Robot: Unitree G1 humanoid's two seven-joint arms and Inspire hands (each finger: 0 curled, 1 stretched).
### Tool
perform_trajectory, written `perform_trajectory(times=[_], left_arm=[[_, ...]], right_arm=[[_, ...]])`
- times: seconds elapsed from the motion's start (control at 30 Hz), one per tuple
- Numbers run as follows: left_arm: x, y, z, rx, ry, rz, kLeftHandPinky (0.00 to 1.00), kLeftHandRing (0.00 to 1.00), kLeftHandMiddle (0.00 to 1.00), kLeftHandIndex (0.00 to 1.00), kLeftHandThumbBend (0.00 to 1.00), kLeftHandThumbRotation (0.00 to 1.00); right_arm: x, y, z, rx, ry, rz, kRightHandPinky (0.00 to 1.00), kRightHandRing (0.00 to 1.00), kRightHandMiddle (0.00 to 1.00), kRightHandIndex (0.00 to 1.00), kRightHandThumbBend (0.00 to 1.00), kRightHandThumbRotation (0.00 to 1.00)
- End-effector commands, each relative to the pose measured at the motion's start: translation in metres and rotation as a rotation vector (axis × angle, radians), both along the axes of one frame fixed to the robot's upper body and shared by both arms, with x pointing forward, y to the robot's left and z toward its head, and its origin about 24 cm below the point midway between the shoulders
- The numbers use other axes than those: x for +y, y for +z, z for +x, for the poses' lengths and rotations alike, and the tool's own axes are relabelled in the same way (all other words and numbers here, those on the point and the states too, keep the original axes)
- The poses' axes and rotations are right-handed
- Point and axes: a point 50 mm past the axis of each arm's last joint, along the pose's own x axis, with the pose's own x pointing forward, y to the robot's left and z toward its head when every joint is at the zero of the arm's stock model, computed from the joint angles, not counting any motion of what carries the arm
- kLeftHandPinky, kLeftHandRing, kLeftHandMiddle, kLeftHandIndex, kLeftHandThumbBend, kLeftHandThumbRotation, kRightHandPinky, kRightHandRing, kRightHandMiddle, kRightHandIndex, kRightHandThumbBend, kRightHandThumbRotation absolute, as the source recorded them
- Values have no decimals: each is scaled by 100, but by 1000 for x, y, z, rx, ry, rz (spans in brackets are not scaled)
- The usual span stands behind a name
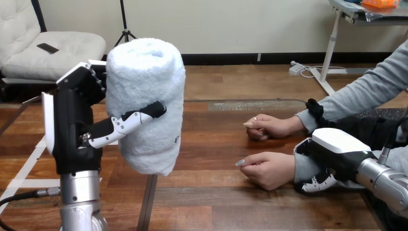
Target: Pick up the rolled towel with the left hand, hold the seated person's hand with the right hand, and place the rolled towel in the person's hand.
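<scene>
Delivery step | left robot hand (72, 126) gripping rolled towel (144, 82), left of person's nearer hand (269, 169) | right robot hand (337, 150) curled round its wrist (301, 166) | next: towel into palm

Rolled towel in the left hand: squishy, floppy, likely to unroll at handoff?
Probably soft: the thumb of the left hand seems to sink into the rolled towel. Likely light for its bulk, given the fluffy pile. Its lower end hangs free below the grip, so it may sag or loosen on release.
</scene>
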Motion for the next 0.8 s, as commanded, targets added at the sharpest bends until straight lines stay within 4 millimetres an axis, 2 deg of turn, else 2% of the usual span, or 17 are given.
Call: perform_trajectory(times=[0.0, 0.77], left_arm=[[-1, 15, 5, -82, -5, -4, 28, 33, 39, 42, 72, 0], [0, 13, 6, -79, -4, -7, 28, 33, 39, 42, 72, 0]], right_arm=[[13, 7, 10, -27, 20, 49, 34, 38, 44, 47, 71, 5], [11, 9, 10, -43, 11, 60, 30, 34, 40, 41, 62, 9]])
